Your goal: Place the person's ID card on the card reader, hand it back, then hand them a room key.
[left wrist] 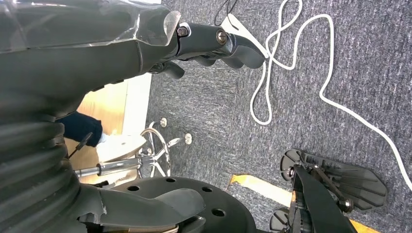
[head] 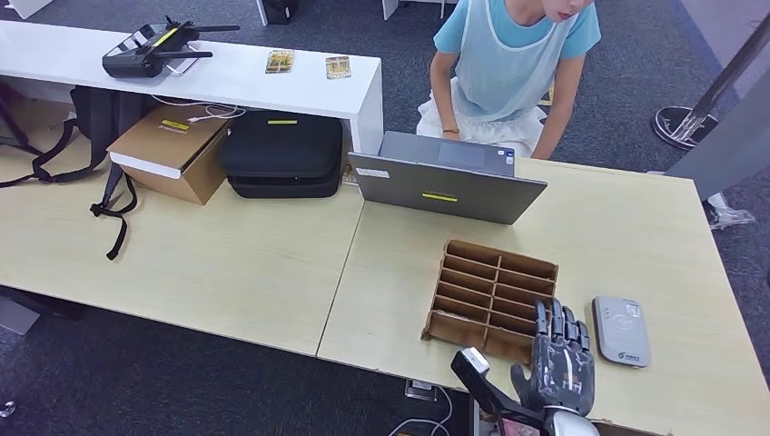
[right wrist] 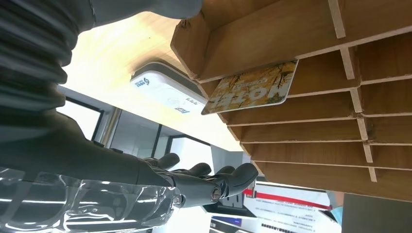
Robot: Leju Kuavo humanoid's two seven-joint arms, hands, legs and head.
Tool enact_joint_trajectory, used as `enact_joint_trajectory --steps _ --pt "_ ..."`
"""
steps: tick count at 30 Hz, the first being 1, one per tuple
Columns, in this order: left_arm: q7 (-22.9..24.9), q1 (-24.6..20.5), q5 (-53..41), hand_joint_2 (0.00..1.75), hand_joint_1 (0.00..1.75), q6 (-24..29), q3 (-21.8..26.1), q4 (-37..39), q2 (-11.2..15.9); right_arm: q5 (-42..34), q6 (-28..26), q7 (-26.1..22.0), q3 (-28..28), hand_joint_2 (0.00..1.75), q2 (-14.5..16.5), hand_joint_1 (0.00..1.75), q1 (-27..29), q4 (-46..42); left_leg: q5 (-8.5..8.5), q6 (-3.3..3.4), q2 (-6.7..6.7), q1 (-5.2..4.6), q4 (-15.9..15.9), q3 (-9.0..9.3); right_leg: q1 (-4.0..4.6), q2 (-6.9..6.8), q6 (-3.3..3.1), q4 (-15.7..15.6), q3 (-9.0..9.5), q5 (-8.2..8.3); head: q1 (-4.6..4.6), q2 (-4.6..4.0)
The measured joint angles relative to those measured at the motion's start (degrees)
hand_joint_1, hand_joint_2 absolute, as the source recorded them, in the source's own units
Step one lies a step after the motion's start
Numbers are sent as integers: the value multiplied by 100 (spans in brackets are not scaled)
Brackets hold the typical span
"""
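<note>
**Right hand at the slotted rack, room key sitting in a slot**

The right hand [head: 561, 359] hovers over the near right corner of the brown cardboard rack [head: 490, 298], fingers stretched out straight and slightly apart, holding nothing. In the right wrist view a room key [right wrist: 250, 88], a rounded card with a yellow-gold leafy print and the word "HOTEL", sits tilted in one rack compartment, its edge poking past the divider. The card reader [head: 621, 331], a flat grey-and-white pad, lies on the pale wooden table [head: 227, 263] just beside the rack. The left hand [left wrist: 214, 46] hangs over dark carpet, fingers loosely curled and empty. A person [head: 513, 64] sits behind a grey laptop [head: 445, 177]
</note>
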Motion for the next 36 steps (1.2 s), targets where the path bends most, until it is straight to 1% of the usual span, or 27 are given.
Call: enact_joint_trajectory --steps 2,10,12,13,15,16,17,19,20,26,36 --pt "0 0 0 175 0 0 -1 0 0 -1 1 -1 9 175 -9 5 1 10 0 0 0 0 0 0 0 0 0 0 0 0 0 0" --pt "0 0 6 175 0 0 -2 0 -1 -4 2 4 16 175 -15 7 -6 29 0 0 0 0 0 0 0 0 0 0 0 0 0 0" --pt "0 0 7 175 0 0 -1 0 -2 -17 3 16 16 175 -15 8 -13 44 0 0 0 0 0 0 0 0 0 0 0 0 0 0" --pt "0 0 7 175 0 0 -1 0 -2 -27 4 22 16 175 -15 11 -16 54 0 0 0 0 0 0 0 0 0 0 0 0 0 0" --pt "0 0 7 175 0 0 -2 0 -3 -39 6 33 16 175 -15 30 -19 75 0 0 0 0 0 0 0 0 0 0 0 0 -1 0" --pt "0 0 7 175 0 0 -2 0 -3 -43 6 34 16 175 -16 51 -19 85 0 0 0 0 0 0 0 0 0 0 0 0 -1 0" --pt "0 0 7 175 0 0 -2 0 -4 -43 6 37 16 175 -15 86 -19 95 0 0 0 0 0 0 0 0 0 0 0 0 -1 0" --pt "0 0 7 175 0 0 -2 0 -4 -45 6 43 16 175 -15 146 -19 113 0 0 0 0 0 0 0 0 0 0 0 0 -1 0" --pt "0 0 5 175 0 0 -2 0 -4 -46 6 47 16 175 -15 165 -19 118 0 0 0 0 0 0 0 0 0 0 0 0 -1 0" --pt "0 0 -5 175 0 0 -4 0 -4 -54 1 79 16 175 -17 168 -8 122 0 0 0 0 0 0 0 0 0 0 0 0 0 0" --pt "0 -1 3 175 0 0 -4 0 -4 -54 -1 89 14 175 -17 161 -13 120 0 0 0 0 0 0 0 0 0 0 0 0 0 0"
